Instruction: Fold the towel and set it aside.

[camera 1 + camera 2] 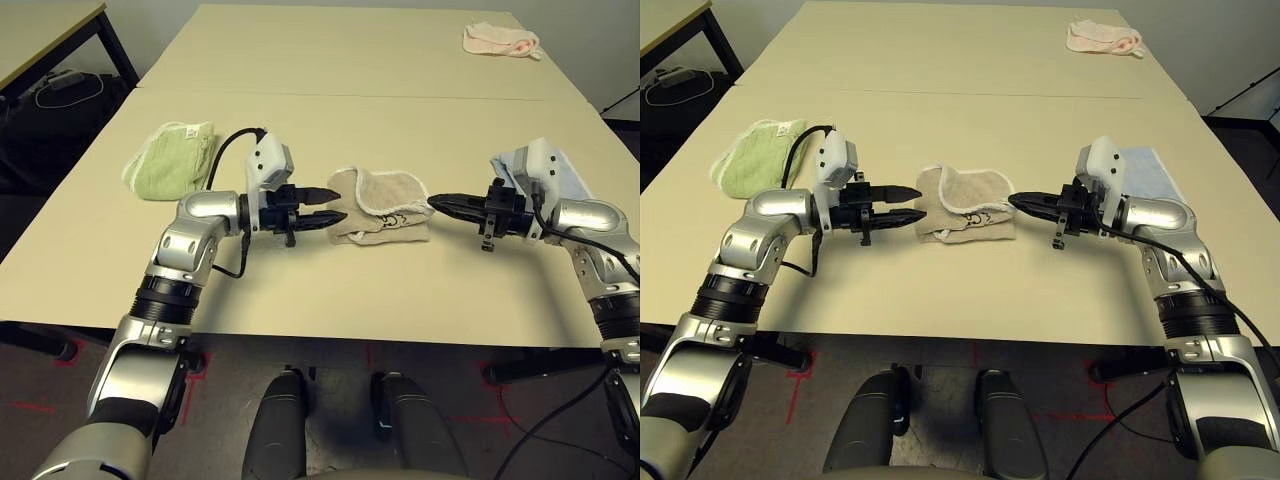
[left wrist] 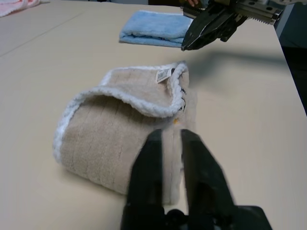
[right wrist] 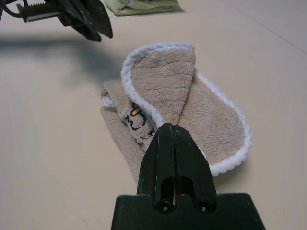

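**Both grippers at the ends of the folded towel**

The left gripper (image 1: 338, 204) points level across the desk toward the robot's right. In the head views a gap shows between its two black fingers; in the left wrist view they stand close side by side with a thin slit between them, holding nothing. Its tips lie just beside the near end of the towel (image 1: 383, 206).

The right gripper (image 1: 436, 203) faces it from the other side, fingers pressed together into one point, empty, its tip just at the towel's opposite end.

Between them the beige towel lies folded on the desk (image 1: 400, 300), one white-edged flap curled back over the top, a small white tag (image 2: 164, 74) on it.

Farther out, a light green folded towel (image 1: 174, 157) lies beyond the left arm, a light blue folded towel (image 2: 153, 33) beyond the right arm, and a pink cloth (image 1: 500, 40) at the far corner.
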